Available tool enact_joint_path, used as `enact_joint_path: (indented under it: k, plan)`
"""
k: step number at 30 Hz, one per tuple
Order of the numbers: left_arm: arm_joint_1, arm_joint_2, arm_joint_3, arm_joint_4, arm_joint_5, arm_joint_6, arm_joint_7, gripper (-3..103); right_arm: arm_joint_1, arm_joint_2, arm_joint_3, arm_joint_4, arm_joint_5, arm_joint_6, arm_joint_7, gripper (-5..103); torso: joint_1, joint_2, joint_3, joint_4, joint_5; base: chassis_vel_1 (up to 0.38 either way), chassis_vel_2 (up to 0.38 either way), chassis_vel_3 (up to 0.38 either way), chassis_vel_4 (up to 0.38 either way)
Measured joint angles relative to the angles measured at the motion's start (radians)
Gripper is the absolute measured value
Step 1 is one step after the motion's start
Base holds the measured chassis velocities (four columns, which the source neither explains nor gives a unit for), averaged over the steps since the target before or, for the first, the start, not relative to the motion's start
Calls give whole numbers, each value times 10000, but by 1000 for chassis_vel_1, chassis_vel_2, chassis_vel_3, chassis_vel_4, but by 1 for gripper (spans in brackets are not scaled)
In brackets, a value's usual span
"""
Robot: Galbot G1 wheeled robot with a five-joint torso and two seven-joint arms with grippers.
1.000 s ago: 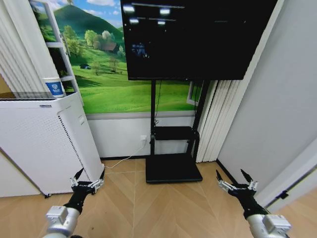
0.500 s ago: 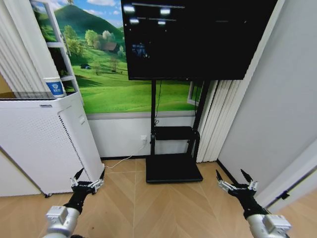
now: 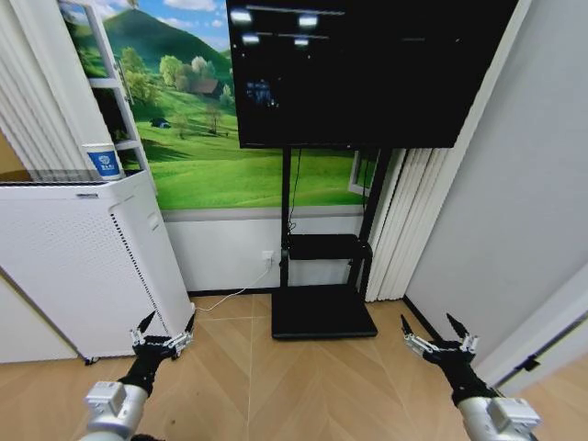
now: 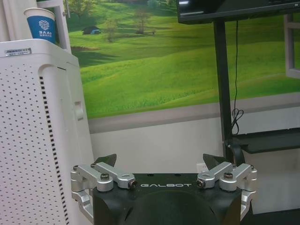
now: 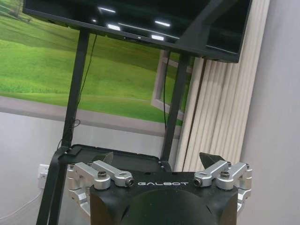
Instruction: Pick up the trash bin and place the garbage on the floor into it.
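The trash bin and the garbage are out of view. My left gripper [image 3: 163, 323] hangs low at the lower left of the head view, open, with nothing between its fingers, close to the white appliance. My right gripper [image 3: 435, 325] hangs low at the lower right, also open and empty, above bare wooden floor. In the left wrist view the left gripper [image 4: 160, 158] points at the wall under the landscape picture. The right gripper [image 5: 158, 156] in its own wrist view points at the TV stand.
A tall white perforated appliance [image 3: 78, 262] with a blue paper cup [image 3: 102, 160] on top stands at the left. A large black TV [image 3: 367, 69] on a black stand [image 3: 322, 308] is straight ahead. A cable [image 3: 225, 296] runs along the floor. Grey wall at the right.
The whole head view has shifted very slightly. Both grippers hold the same open pose.
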Motion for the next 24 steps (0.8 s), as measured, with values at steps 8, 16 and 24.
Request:
enact_joint_path:
  k: [8,16,24]
  plan:
    - [0,0,0,0,0,0,0,100,0,0,0,0,0,0,0,100,-3,-5,-2,3,-1,30,30,31,35]
    - [0,0,0,0,0,0,0,100,0,0,0,0,0,0,0,100,-3,-7,-3,1,0,0,0,0,0]
    - [-1,0,0,0,0,0,0,100,1,0,0,0,0,0,0,100,-1,-9,-4,1,-1,14,-19,-18,14]
